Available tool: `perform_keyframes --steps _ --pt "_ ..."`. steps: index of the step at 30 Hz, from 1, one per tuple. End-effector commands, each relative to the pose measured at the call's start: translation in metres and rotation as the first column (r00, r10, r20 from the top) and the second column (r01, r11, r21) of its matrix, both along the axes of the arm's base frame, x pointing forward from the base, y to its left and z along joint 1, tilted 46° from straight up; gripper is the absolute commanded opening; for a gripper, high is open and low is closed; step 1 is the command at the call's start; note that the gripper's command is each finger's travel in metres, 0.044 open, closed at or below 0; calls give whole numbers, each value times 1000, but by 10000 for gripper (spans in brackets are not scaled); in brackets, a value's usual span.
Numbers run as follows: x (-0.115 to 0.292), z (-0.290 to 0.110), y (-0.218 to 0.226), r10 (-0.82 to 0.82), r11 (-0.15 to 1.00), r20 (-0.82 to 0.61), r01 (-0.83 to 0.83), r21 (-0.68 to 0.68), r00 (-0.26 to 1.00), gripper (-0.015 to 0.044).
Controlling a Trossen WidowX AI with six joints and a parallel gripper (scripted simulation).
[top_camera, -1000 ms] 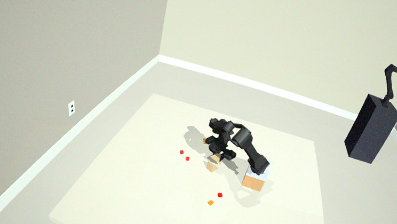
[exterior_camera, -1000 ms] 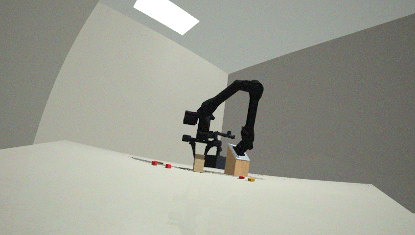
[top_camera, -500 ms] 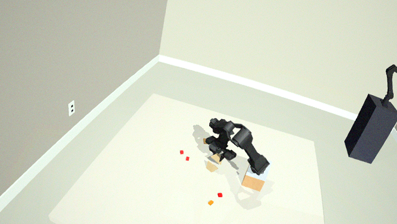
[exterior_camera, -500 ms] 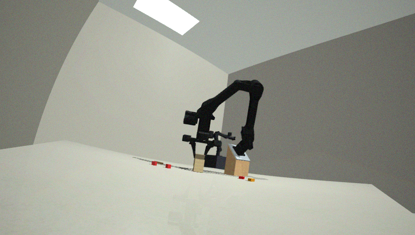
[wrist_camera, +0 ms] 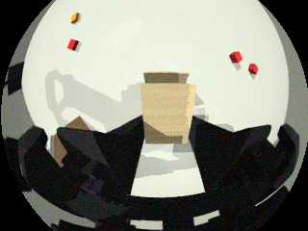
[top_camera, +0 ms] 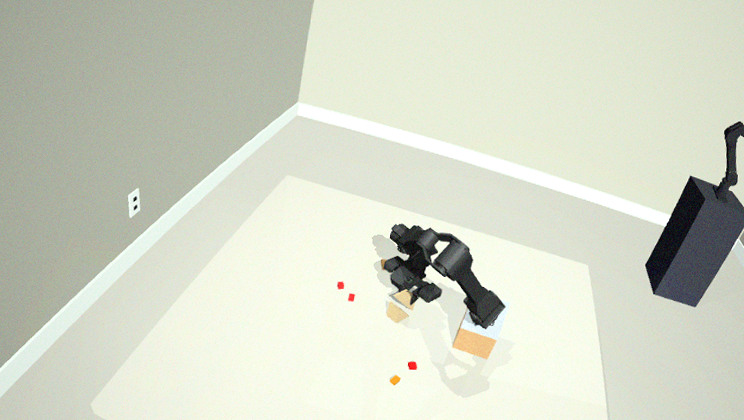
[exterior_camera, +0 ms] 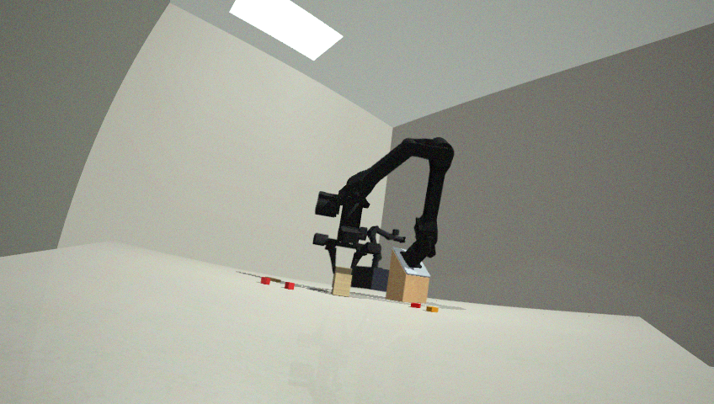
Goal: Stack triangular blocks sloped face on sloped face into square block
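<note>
My gripper [top_camera: 412, 292] [exterior_camera: 343, 264] [wrist_camera: 166, 117] is shut on the upper tan triangular block [top_camera: 402, 297] [exterior_camera: 343, 273] [wrist_camera: 167, 111]. It holds that block just above the lower tan triangular block [top_camera: 395, 312] [exterior_camera: 341, 289] [wrist_camera: 166, 79], which rests on the table [top_camera: 234, 346] [exterior_camera: 200, 325]. In the exterior view the two read as one squarish stack with sides nearly in line. I cannot see the seam between the sloped faces clearly. In the wrist view the held block fills the gap between the fingers and hides most of the lower one.
The arm stands on a wooden pedestal [top_camera: 474, 342] [exterior_camera: 407, 288] right of the stack. Two red cubes [top_camera: 340, 285] [top_camera: 351, 297] lie to the left. A red cube [top_camera: 412, 365] and an orange cube [top_camera: 394, 379] lie in front. A small tan piece [top_camera: 383, 262] lies behind. A dark box [top_camera: 695, 245] stands off the table.
</note>
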State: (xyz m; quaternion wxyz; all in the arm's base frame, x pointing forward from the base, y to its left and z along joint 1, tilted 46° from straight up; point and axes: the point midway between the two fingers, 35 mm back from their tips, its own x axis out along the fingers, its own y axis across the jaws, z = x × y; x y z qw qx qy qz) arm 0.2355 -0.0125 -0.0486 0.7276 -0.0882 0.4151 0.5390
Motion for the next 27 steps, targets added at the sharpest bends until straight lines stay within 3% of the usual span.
perform_keyframes --steps 1,27 --pt "1 -1 3 -5 1000 -1 5 3 1000 0" --pt "5 -6 15 -3 1000 0 3 5 1000 0"
